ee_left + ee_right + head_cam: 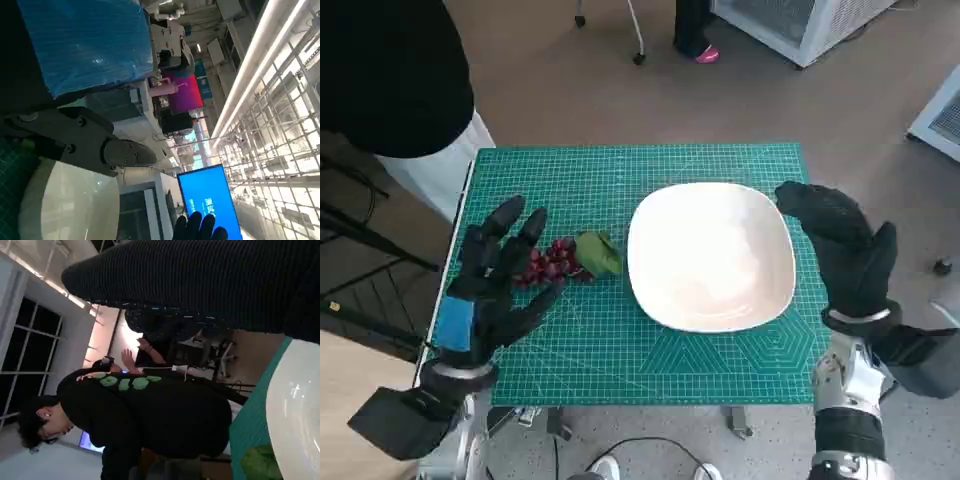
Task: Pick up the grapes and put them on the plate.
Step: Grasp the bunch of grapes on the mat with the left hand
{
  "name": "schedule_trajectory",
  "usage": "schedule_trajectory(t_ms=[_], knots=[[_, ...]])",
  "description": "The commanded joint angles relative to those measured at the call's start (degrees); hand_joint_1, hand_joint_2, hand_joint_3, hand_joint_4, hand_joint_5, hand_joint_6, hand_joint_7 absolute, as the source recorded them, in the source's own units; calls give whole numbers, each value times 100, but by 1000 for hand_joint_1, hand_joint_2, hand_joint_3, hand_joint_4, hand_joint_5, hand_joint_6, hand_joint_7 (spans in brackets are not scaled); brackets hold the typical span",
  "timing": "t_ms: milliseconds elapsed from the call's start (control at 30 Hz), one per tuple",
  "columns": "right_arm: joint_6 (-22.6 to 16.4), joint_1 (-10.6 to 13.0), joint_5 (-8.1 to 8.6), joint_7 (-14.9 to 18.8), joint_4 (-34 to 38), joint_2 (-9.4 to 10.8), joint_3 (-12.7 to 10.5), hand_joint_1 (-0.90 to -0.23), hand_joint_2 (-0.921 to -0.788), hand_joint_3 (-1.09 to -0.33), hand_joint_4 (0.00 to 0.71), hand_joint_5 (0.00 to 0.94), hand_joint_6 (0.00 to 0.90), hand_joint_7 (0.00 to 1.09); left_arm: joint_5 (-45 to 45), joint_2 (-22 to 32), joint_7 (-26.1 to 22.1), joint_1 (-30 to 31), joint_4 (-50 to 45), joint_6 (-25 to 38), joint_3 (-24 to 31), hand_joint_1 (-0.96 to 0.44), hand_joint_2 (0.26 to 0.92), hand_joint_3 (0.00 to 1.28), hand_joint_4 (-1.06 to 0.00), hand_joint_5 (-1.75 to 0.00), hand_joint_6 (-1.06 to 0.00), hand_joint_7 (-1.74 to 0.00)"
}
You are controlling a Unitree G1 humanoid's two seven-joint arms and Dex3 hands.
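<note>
The grapes (553, 262), a dark red bunch with a green leaf (599, 252) at one end, lie on the green cutting mat (620, 350) that covers the counter, beyond the fingertips of the left hand (492, 285). That hand's fingers (525, 228) are spread apart and hold nothing; whether the upper ones touch the fruit cannot be told. The white plate (710, 255) sits just past the leaf, on the far side of the grapes from those fingers. The right hand (845, 255) hovers well above the table near the plate's other edge, its gloved fingers (800, 200) loosely extended and gripping nothing. In the right wrist view a person in black (150, 415) leans beside the counter.
</note>
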Motion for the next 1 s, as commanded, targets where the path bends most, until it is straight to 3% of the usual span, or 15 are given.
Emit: schedule_trajectory(t_ms=[33,1000], knots=[[21,47,-11,42,76,-25,-21,-391,-921,-506,540,0,498,0,14,-30,29,59,-85,-103,9,-287,921,186,-389,-3,-53,-619],[55,3,15,102,167,-23,-79,-379,-921,-510,542,2,505,5,23,-12,76,69,-147,-52,-8,-285,921,189,-390,-2,-47,-639]])
